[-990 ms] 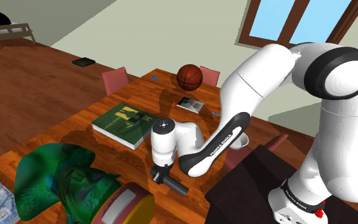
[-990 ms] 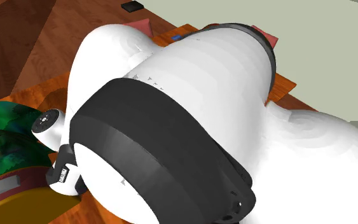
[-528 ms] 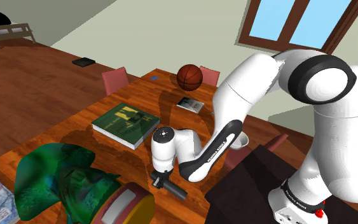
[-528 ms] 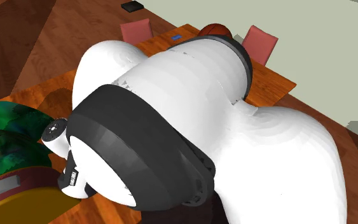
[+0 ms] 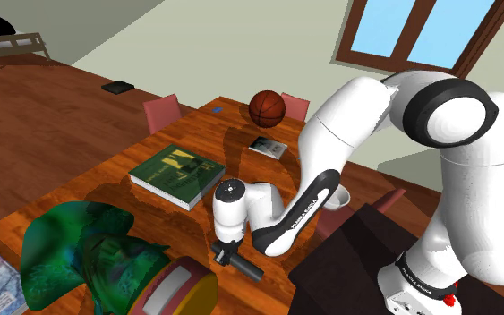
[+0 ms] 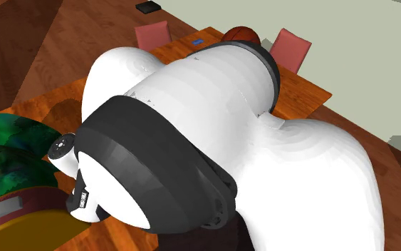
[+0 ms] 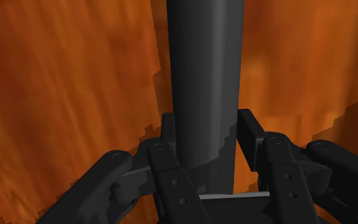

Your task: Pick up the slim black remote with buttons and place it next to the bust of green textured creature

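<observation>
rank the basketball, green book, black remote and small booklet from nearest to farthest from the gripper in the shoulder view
1. black remote, between the fingers of the gripper
2. green book, up-left on the table
3. small booklet, farther back
4. basketball, at the table's far end

White, glossy Franka arm (image 5: 366, 103) of rounded shell links, ending in an all-black 2-finger gripper (image 7: 206, 114)

Broad black ring-shaped joint band (image 5: 420, 107) between the fattest white links; narrow black strip with small white lettering (image 5: 302, 208) along the slimmer link; round dark grey end cap (image 5: 229, 190) dotted with pale specks on the white wrist; dark lettered collar (image 5: 418, 279) and small red mark (image 5: 457, 288) low on the base link; blocky matte black fingers (image 7: 250, 130), each carrier with 2 small round screw holes (image 7: 290, 193); thin pale grey bar (image 7: 234, 195) between the finger roots.
</observation>
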Available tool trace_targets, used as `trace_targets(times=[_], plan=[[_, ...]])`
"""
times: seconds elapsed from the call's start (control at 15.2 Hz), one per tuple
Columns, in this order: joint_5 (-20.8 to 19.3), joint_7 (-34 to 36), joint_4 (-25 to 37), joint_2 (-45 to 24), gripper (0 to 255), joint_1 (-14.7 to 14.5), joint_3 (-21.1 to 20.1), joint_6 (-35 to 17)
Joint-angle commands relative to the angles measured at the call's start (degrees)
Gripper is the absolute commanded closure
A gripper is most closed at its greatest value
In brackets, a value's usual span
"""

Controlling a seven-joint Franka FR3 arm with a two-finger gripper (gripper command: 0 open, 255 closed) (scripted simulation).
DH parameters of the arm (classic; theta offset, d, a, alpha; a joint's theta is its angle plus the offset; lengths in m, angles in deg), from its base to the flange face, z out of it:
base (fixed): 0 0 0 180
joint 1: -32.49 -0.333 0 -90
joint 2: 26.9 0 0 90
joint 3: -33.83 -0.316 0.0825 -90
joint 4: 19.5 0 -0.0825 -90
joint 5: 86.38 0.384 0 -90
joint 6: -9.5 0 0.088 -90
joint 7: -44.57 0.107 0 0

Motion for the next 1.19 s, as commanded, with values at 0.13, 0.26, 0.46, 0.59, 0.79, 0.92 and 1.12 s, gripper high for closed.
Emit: trace_targets(times=[0.13,0.26,0.46,0.59,0.79,0.92,1.12], plan=[[0.0,0.0,0.0,0.0,0,0.0,0.0,0.0],[0.0,0.0,0.01,0.0,0,0.0,0.0,0.0],[2.18,-1.52,-0.8,3.48,0,1.2,-1.9,2.6],[4.26,-2.94,-1.24,6.49,0,2.19,-3.51,5.03],[4.28,-2.96,-1.25,6.5,0,2.16,-3.48,5.02],[4.28,-2.96,-1.24,6.49,0,2.16,-3.48,5.03],[4.28,-2.96,-1.24,6.49,0,2.16,-3.48,5.03]])
